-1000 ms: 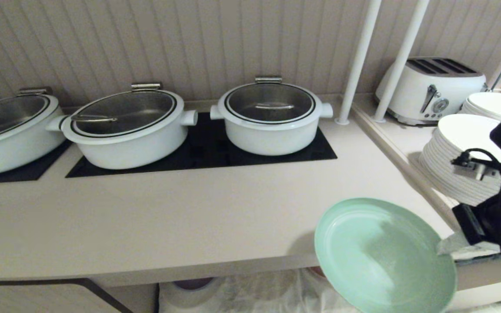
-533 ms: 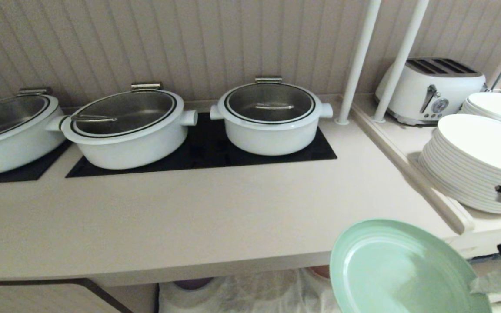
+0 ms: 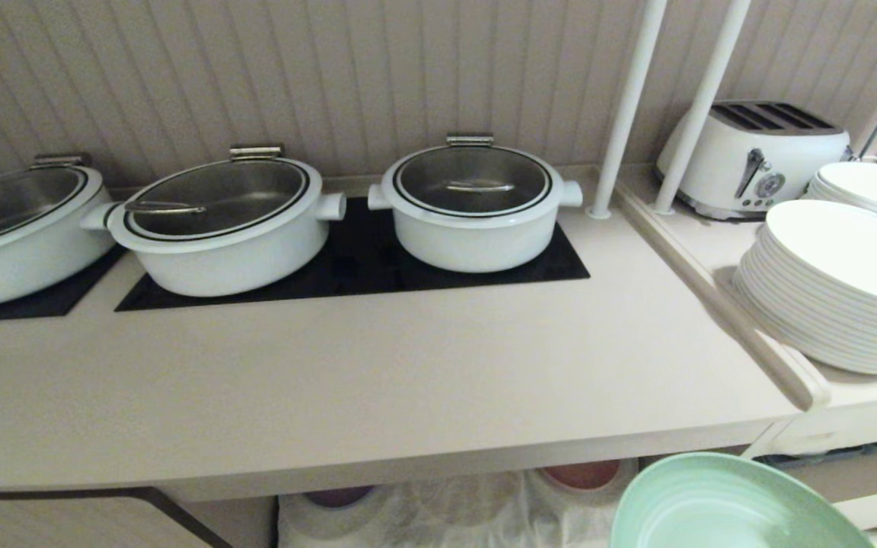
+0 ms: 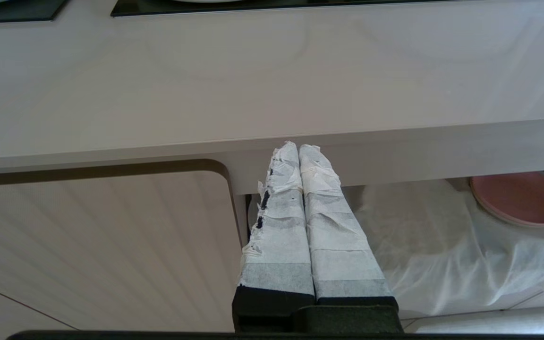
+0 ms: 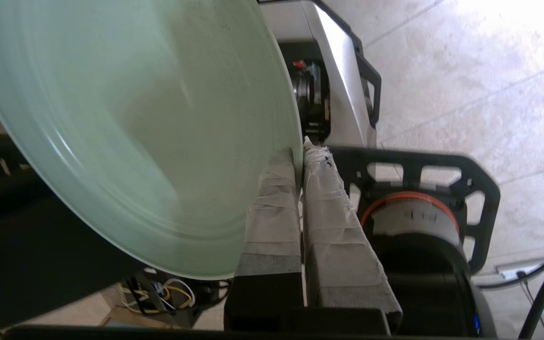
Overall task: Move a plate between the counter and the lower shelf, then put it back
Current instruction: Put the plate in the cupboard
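Now plate (image 3: 728,506) tilted (rim-gripped), right claw (image 5: 300,151) clamped

Head view: you get soft, even indoor light, slightly dim; faint shadows under pots (image 3: 473,205). Counter (image 3: 332,380) shows mild sheen, no hard glare. Straight posts (image 3: 701,103) lean outward near frame edge. Right wrist view: floor (image 5: 489,71) washed out bright at corner; plate (image 5: 125,127) soft, slightly smeared.
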